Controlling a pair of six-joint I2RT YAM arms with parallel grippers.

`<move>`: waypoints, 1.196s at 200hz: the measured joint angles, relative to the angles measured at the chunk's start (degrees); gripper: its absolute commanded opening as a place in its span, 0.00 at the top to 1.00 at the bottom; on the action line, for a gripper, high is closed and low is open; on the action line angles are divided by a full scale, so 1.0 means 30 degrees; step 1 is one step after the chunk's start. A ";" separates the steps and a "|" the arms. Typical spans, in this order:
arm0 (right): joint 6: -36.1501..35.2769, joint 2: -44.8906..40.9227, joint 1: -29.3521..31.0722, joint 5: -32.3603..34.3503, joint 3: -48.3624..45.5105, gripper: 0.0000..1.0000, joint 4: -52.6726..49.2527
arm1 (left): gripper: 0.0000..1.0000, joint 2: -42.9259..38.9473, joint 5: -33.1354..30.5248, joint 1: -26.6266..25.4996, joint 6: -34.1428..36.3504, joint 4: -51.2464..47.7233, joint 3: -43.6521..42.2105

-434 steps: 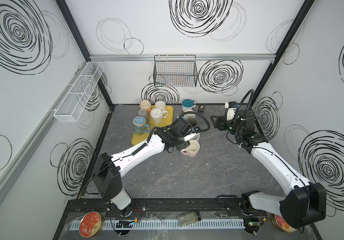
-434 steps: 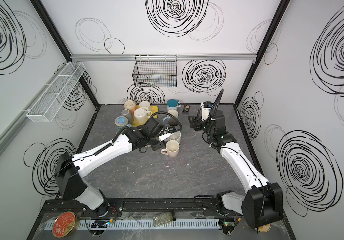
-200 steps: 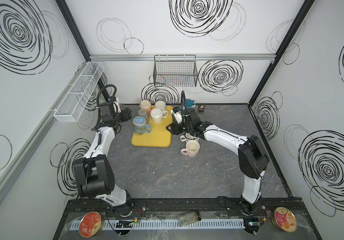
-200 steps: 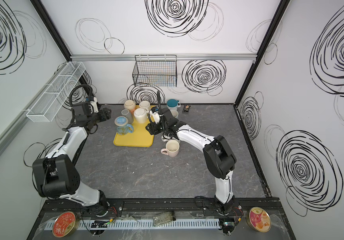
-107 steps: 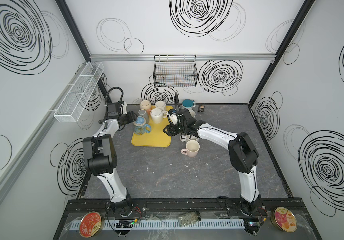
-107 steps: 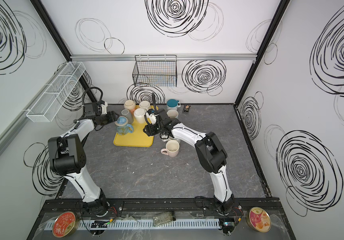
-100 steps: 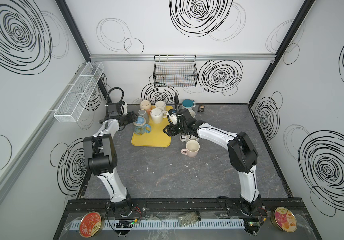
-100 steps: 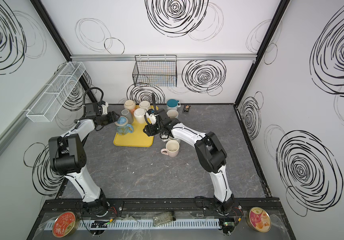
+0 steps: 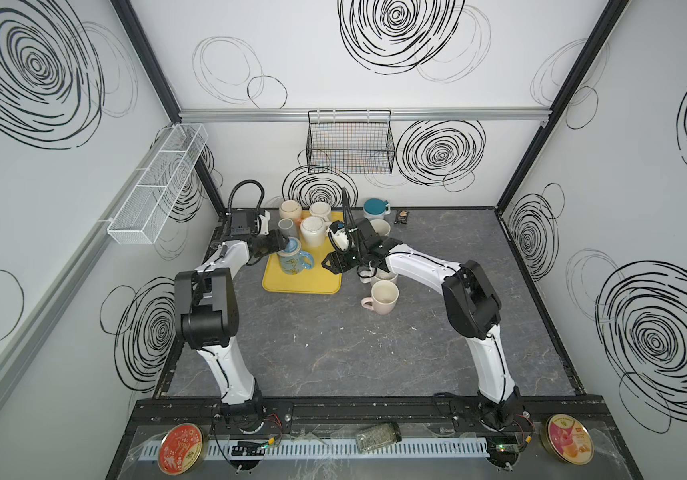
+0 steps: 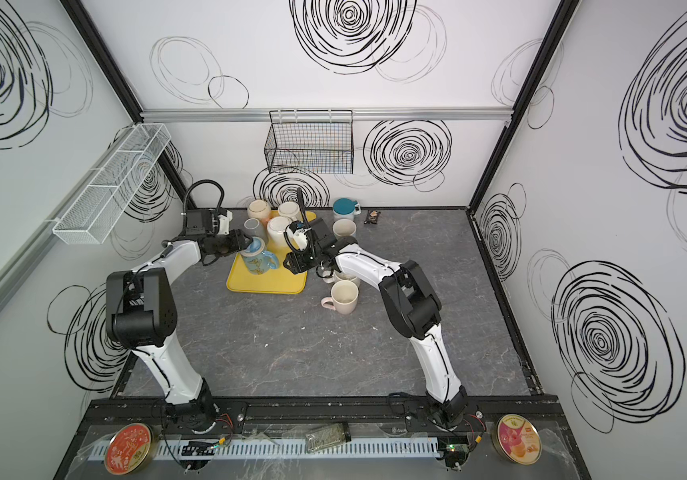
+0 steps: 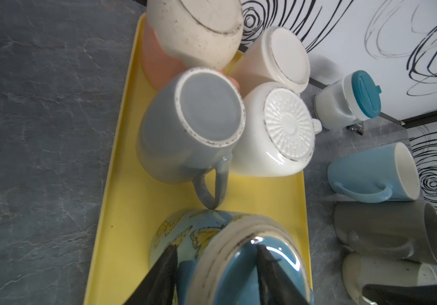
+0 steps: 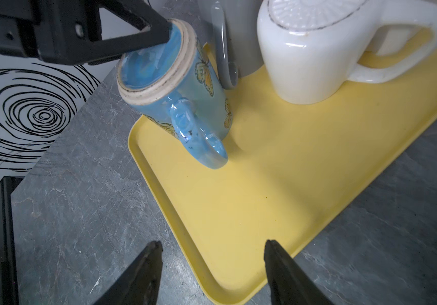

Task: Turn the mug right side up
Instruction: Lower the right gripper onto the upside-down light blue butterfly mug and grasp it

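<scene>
Because the blue butterfly mug (image 12: 207, 79) has its mouth turned down and away from every camera, I cannot see its opening at all; only its glazed base, painted wall and handle show. It sits bottom-up on the left part of the yellow tray (image 9: 304, 284), tipped toward the left end effector (image 9: 280, 246), and the handle's lower end seems to touch the tray. The left wrist view cuts off the mug's near side. In the right wrist view only one of the left fingers (image 12: 146, 34) shows, its tip in the hollow of the base; the other is hidden behind the mug. From the left wrist I see that other finger pressed on the painted wall, so the end effector is about half open and closing across the mug's base edge. In both top views this contact is too small for me to make out. A speckled mug (image 9: 385, 276) is half covered by the right forearm.

My left arm is folded, elbow raised, forearm running toward the back wall, wrist turned inward and slanting down. My right arm reaches across the middle with its wrist bent downward. The right end effector (image 12: 212, 247) hangs with fingers spread and nothing between them, above the tray's corner and the grey counter (image 12: 80, 211).
</scene>
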 measured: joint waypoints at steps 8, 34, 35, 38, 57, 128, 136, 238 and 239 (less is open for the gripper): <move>-0.0153 0.0189 0.0000 -0.0015 0.0240 0.35 -0.0182 | 0.50 -0.0029 0.0000 -0.0182 -0.0015 -0.0022 -0.0029; -0.0765 0.0714 0.0000 -0.0007 0.1115 0.34 -0.0969 | 0.50 -0.0117 0.0007 -0.0787 -0.0087 0.0036 -0.0175; -0.0772 0.0729 0.0000 -0.0007 0.1144 0.34 -0.1005 | 0.50 -0.0124 0.0007 -0.0816 -0.0087 0.0036 -0.0189; -0.0838 0.0794 0.0000 0.0000 0.1290 0.35 -0.1086 | 0.50 -0.0153 0.0007 -0.0882 -0.0087 0.0029 -0.0211; -0.1362 0.1311 0.0000 0.0102 0.2295 0.34 -0.1676 | 0.50 -0.0240 0.0022 -0.1341 -0.0153 0.0036 -0.0313; -0.3104 0.3264 0.0044 0.0794 0.5683 0.46 -0.4320 | 0.52 -0.0248 0.0357 -0.2718 -0.0226 -0.0007 -0.0335; -0.3257 0.3424 0.0073 0.0976 0.5901 0.50 -0.4656 | 0.52 -0.0248 0.0401 -0.2798 -0.0226 -0.0022 -0.0335; -0.6397 0.3934 0.1909 0.6776 0.7577 1.00 -0.6900 | 0.42 -0.2696 0.0146 -0.2827 -0.0182 0.0138 -0.2710; -0.6419 0.3934 0.1945 0.6863 0.7592 1.00 -0.6900 | 0.42 -0.2761 0.0146 -0.2805 -0.0189 0.0138 -0.2783</move>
